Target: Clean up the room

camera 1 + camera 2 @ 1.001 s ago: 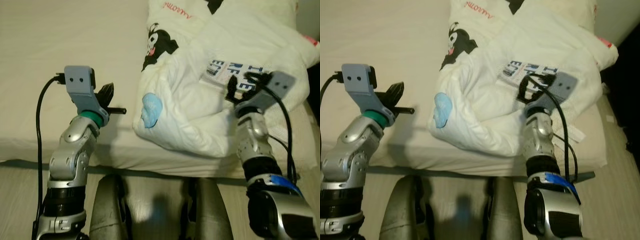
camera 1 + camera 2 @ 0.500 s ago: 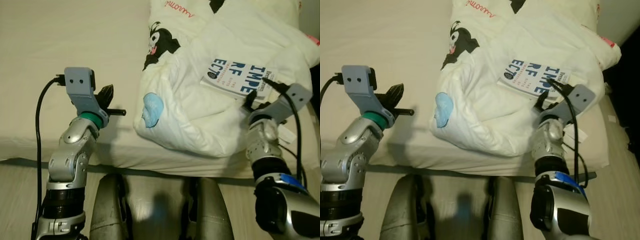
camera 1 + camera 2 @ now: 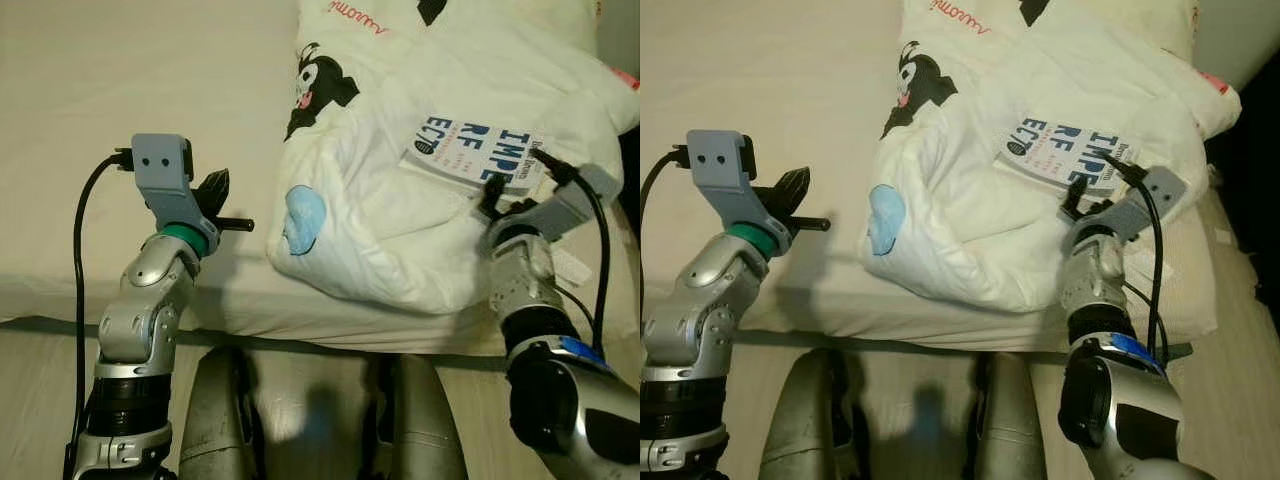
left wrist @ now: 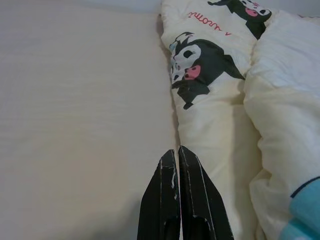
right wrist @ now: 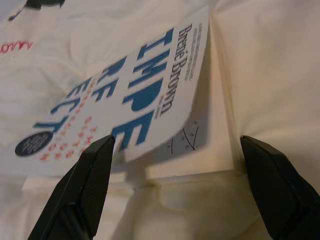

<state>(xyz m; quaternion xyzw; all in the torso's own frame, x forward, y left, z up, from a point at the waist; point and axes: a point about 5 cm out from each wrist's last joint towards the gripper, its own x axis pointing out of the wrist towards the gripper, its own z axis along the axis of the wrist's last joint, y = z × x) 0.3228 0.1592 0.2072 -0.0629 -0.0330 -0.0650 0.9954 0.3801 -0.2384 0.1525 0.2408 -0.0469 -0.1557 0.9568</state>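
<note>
Book [image 3: 478, 157] lying flat on top of a rumpled white duvet [image 3: 400, 220], white cover up, big blue block letters and smaller red print across it. Sits near the duvet's right side, tilted a little askew to the bed's edge, its near corner curling up slightly off the pages in the right wrist view. Right gripper [image 5: 175, 192] poised at that near edge, fingers [image 5: 87, 185] spread wide apart, one to either side of the book's corner, not touching cover or pages. Nothing held between them. Right arm reaching up from below the mattress edge, black cable looping behind the wrist. Duvet bunched in a heap over the right half of the bed [image 3: 120, 120], a pale blue patch [image 3: 302, 219] on its near fold. Behind and partly beneath it, a cream cover printed with black cartoon figures [image 4: 200, 65] and red script. Left of the heap, bare cream sheet, smooth and flat. Left gripper [image 4: 178, 175] raised over that bare sheet just beside the duvet's edge, fingers pressed together, tips pointing toward the cartoon print, gripping nothing. Pale wooden floor [image 3: 40, 400] along the foot of the bed.
</note>
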